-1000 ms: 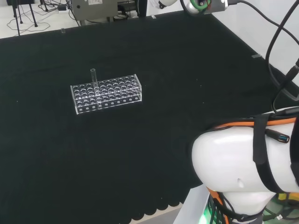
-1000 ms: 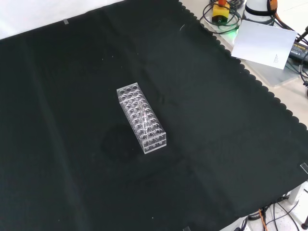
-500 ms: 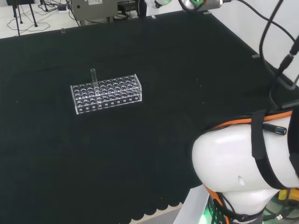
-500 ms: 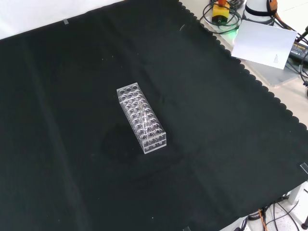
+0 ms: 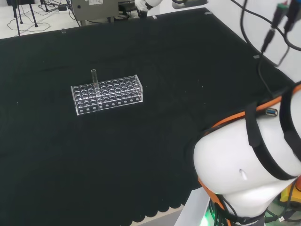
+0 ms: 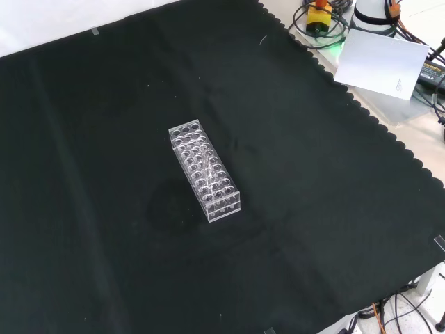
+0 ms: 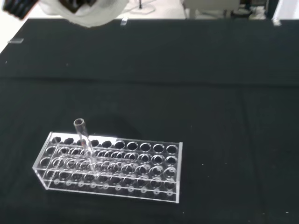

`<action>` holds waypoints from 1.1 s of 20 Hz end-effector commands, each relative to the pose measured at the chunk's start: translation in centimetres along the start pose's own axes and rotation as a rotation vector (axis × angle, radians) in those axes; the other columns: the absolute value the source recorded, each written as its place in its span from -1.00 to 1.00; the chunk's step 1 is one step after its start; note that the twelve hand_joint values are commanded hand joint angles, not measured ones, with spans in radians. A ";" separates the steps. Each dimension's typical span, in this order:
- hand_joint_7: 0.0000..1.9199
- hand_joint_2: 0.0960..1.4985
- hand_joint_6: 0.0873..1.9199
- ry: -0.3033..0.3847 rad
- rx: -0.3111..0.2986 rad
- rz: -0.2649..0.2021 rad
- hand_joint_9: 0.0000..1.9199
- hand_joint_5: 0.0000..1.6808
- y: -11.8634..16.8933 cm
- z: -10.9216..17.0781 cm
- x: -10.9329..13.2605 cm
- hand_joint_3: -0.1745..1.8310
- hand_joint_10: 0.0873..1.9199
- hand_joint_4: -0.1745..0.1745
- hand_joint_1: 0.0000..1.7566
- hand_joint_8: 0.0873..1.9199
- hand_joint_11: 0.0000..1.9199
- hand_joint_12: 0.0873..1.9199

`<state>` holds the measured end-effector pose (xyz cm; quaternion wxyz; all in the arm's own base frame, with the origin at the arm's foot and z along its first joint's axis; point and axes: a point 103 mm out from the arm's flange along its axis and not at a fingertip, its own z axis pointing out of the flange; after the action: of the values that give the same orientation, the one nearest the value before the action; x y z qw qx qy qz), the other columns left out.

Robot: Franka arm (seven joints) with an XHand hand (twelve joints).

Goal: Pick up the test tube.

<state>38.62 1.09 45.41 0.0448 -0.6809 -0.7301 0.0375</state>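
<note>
Rack: clear plastic test tube rack [image 5: 106, 94] with many round wells in rows, lying on the black cloth [image 5: 155, 61]. In the head view it sits left of centre, its long side running left to right; in the front view it stands near the middle of the cloth, its long side running from upper left to lower right.
Test tube: one clear glass test tube [image 5: 94, 79] stands in the rack, its open mouth well above the top plate. In the head view it is near the rack's left end, towards the far row. In the wrist view it leans a little and sits in a well close to one end of the rack. In the front view it shows as a faint glassy streak over the wells, about the middle of the rack.
Hand: a white part of the hand [image 5: 146, 4] shows at the top edge of the head view, above the far side of the cloth and well apart from the rack. A blurred white piece of it also shows at the wrist view's edge. Whether its fingers are spread or curled I cannot tell.
Contact: the hand touches neither tube nor rack.
Arm: big white link [image 5: 244, 174] with black straps and orange trim in the lower right of the head view.
Bench edge: white sheet of paper [image 6: 382, 61] lies off the cloth at the front view's upper right.
</note>
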 end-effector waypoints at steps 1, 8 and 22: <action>-0.79 -0.18 -0.98 0.009 0.071 -0.108 -0.83 -0.65 6.3 1.8 0.9 -0.17 0.02 -0.59 -0.06 -0.08 -0.95 0.59; -0.61 -0.18 -0.95 0.017 0.106 -0.144 -0.67 -0.57 9.9 3.9 1.5 -0.16 -0.03 -0.71 -0.02 -0.11 -0.85 0.56; -0.46 -0.18 -0.85 0.012 0.199 -0.235 -0.54 -0.51 14.8 8.2 5.0 -0.14 -0.06 -0.84 0.01 -0.11 -0.76 0.53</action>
<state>49.57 4.87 38.39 0.1050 -0.6087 -0.7822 0.0812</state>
